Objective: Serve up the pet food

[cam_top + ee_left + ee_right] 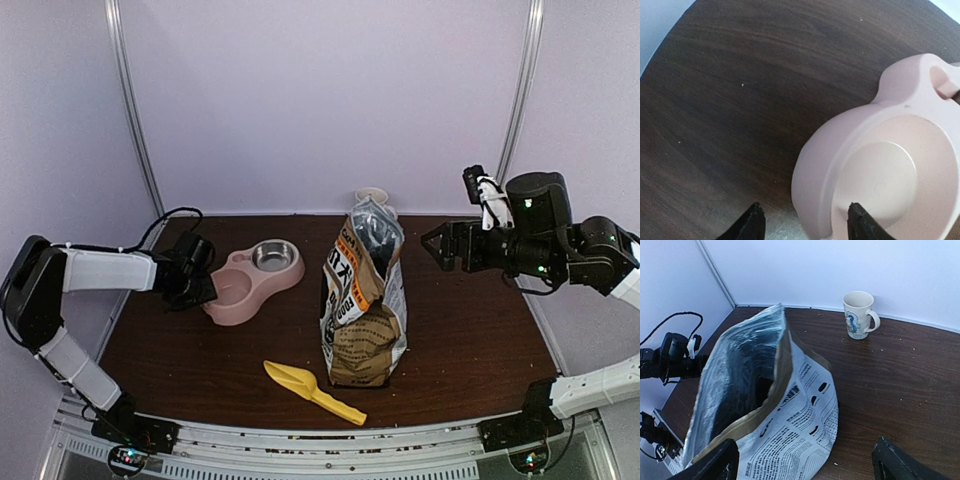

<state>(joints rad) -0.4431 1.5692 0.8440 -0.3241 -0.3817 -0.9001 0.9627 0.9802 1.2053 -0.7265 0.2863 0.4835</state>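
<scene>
Here's the dark, wood-grain table (470, 340), matte and streaked, with pale specks scattered over it. Dead centre stands the bag (362, 300): upright, crumpled tan-and-white paper printed with black characters, its mouth gaping wide. From the right wrist view you look straight into it, where crinkled silver foil lining falls away into shadow. The pet food cannot be made out in that darkness, nor anywhere else on the table.

Left of the bag sits the pink feeder (240, 290), smooth moulded plastic in a rounded figure-eight. Its far well carries a shiny steel bowl (273, 256); its near-left well is bare plastic with a flat circular floor.

The left gripper (806, 224) is right down at that near-left well. Its black, pointed fingers (752, 225) straddle the thick pink rim, one over the wood outside, the other over the basin inside. The outer finger shows a gap to the wall, so the jaws are parted and not clamped on it.

Over on the right, the right gripper (433, 250) hangs above the table, level with the bag's upper half and pointing at it. Its jaws are spread wide with nothing between them.

On the near side, just in front of the bag, lies a yellow plastic scoop (312, 391), its long handle angling away to the near right. Far behind the bag, near the wall, stands a cream ceramic mug (858, 315) with a blue motif.
</scene>
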